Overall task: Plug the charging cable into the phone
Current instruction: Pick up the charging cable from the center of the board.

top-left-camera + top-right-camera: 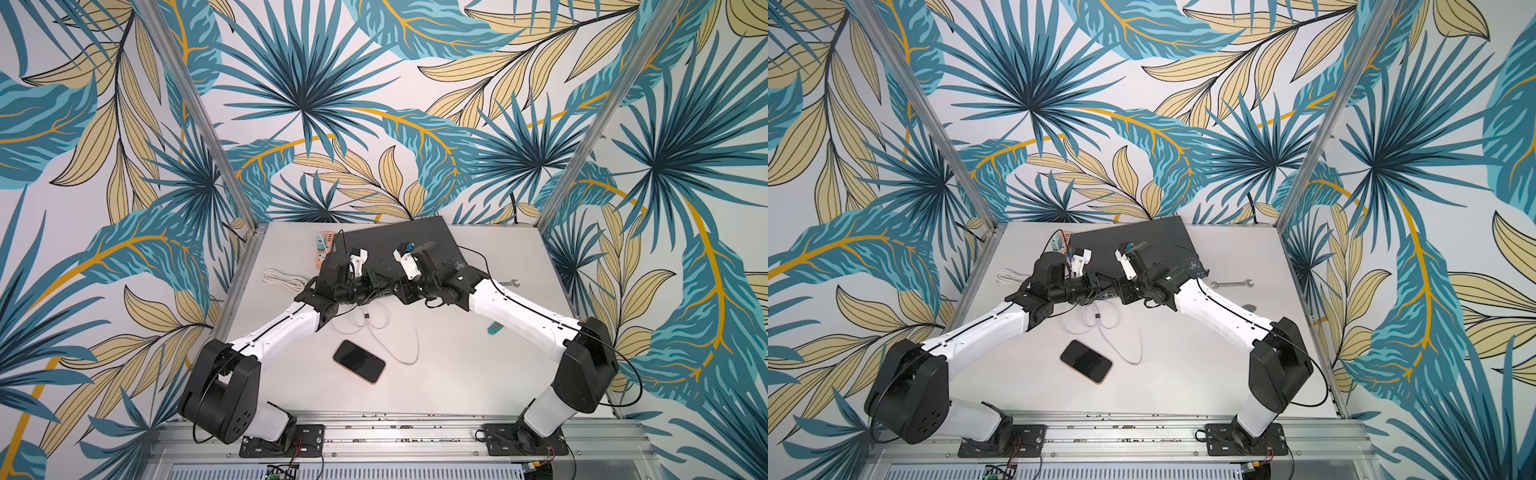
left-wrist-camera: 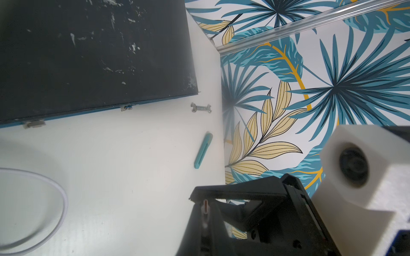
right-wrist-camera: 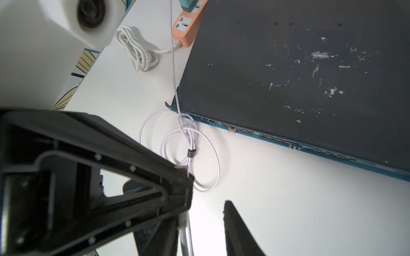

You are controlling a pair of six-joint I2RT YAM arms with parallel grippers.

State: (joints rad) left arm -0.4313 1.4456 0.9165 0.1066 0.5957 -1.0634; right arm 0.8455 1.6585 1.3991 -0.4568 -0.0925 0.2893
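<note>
Right pincer [image 3: 207, 192] spread, charging cable [image 3: 188, 137] coils just beyond its tips, left pincer [image 2: 205, 206] pressed together, phone [image 1: 359, 361] well apart.

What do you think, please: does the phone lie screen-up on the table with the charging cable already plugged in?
Not plugged in: both top views show the charging cable looping past the phone and back up to the grippers, apart from it.
</note>
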